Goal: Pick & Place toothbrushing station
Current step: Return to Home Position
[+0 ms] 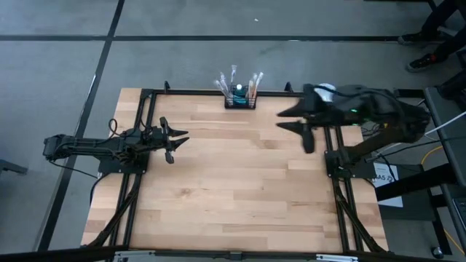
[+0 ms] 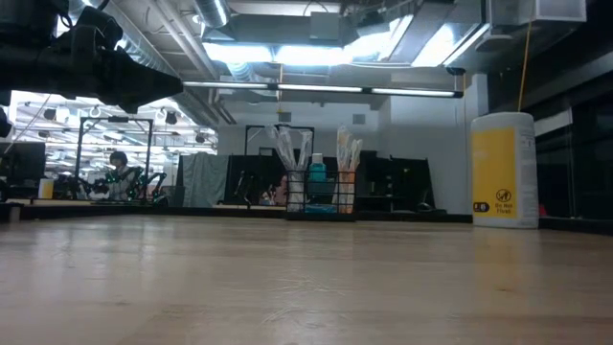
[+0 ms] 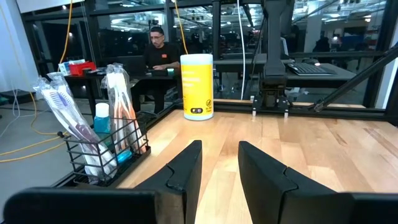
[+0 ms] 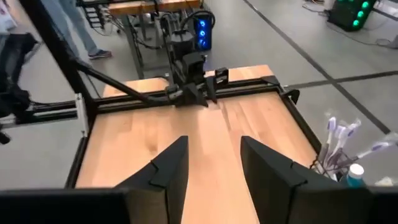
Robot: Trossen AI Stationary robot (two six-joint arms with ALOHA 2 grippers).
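Left fingers [image 3: 186,168] and right fingers [image 4: 163,169] hang spread and empty over opposite sides of the worktop [image 1: 233,189], well apart from the black rack [image 1: 239,100] of toothbrushes [image 1: 234,76] standing mid-width at its far edge.

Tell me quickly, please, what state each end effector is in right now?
Left end effector: open, holding nothing.
Right end effector: open, holding nothing.
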